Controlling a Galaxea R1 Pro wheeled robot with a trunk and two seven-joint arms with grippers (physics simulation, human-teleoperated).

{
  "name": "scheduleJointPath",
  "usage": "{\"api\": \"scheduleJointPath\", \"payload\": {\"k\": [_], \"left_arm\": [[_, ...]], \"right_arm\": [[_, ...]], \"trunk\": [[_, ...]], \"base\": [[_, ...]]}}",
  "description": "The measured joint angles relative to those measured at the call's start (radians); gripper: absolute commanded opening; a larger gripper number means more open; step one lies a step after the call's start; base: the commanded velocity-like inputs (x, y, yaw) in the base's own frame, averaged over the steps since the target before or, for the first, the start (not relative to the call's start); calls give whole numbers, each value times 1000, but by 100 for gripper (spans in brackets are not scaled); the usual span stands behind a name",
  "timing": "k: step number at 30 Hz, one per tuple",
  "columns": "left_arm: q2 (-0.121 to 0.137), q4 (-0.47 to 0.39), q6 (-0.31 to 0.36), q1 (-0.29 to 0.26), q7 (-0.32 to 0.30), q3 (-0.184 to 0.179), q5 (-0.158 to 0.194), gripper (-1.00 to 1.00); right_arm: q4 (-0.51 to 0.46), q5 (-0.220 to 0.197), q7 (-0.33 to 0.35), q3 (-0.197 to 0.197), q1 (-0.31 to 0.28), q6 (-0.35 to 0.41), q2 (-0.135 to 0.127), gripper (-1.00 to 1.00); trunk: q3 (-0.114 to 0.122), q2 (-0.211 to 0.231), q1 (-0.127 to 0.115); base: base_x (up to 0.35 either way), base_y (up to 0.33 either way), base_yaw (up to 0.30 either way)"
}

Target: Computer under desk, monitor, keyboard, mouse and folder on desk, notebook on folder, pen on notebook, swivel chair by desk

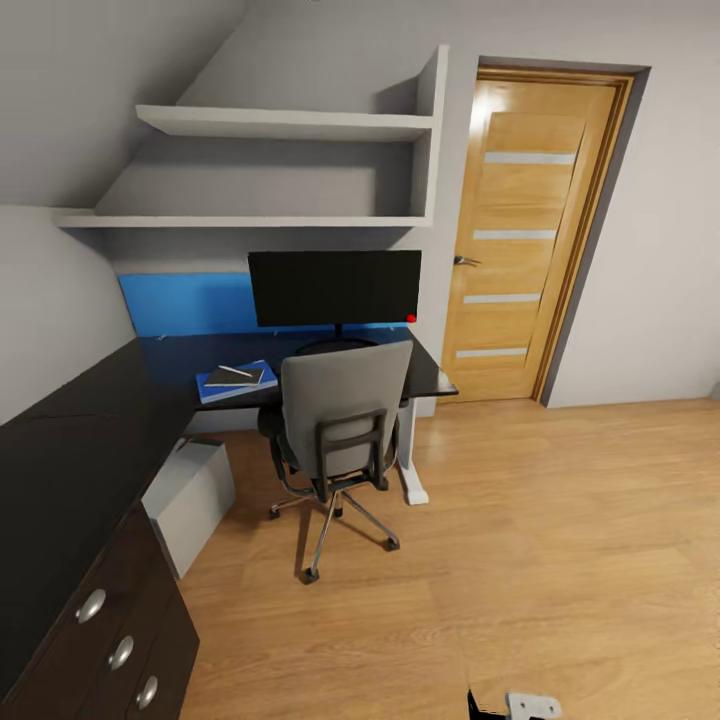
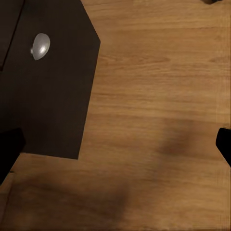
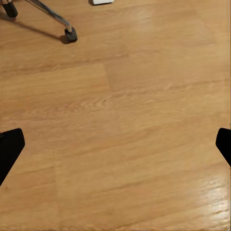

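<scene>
Both claws are hanging spread wide with nothing between their fingers. From the head, the monitor (image 1: 335, 287) is standing on the desk (image 1: 90, 430) against the blue back panel (image 1: 185, 303). The folder (image 1: 237, 381) is lying on the black top left of the screen, carrying the notebook (image 1: 236, 376) with the pen (image 1: 236, 371) across it. The swivel chair (image 1: 338, 430) is sitting tucked against the desk edge, its back hiding the spot where keyboard and mouse would lie. The computer (image 1: 188, 503) is resting under the desk's corner.

Along the left gripper (image 2: 115, 144), 2 dark fingertips are framing bare wood floor (image 2: 159, 96) beside a black drawer front (image 2: 48, 82) with 1 round silver knob (image 2: 40, 45).

Along the right gripper (image 3: 115, 144), the fingers are framing floor alone, with a chair castor (image 3: 70, 34) well apart.

Judging by this, the arranging looks nearly finished; the robot seems to be standing back, and the next move calls for checking behind the chair.
</scene>
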Motion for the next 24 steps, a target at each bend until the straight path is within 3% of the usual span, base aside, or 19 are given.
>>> {"api": "scheduleJointPath", "payload": {"k": [12, 17, 24], "left_arm": [[8, 0, -35, 75, -2, 0, 7, 100], [12, 0, -33, 79, -8, -1, 7, 100], [15, 0, -7, 80, -95, 0, 8, 100]], "right_arm": [[0, 0, 0, 0, 23, 0, -2, 100], [0, 0, 0, 0, 23, 0, -3, 100], [0, 0, 0, 0, 23, 0, -3, 100]], "trunk": [[38, 84, -46], [38, 84, -46], [38, 84, -46]], "base": [[-2, 0, 0], [0, 0, 0], [0, 0, 0]]}}
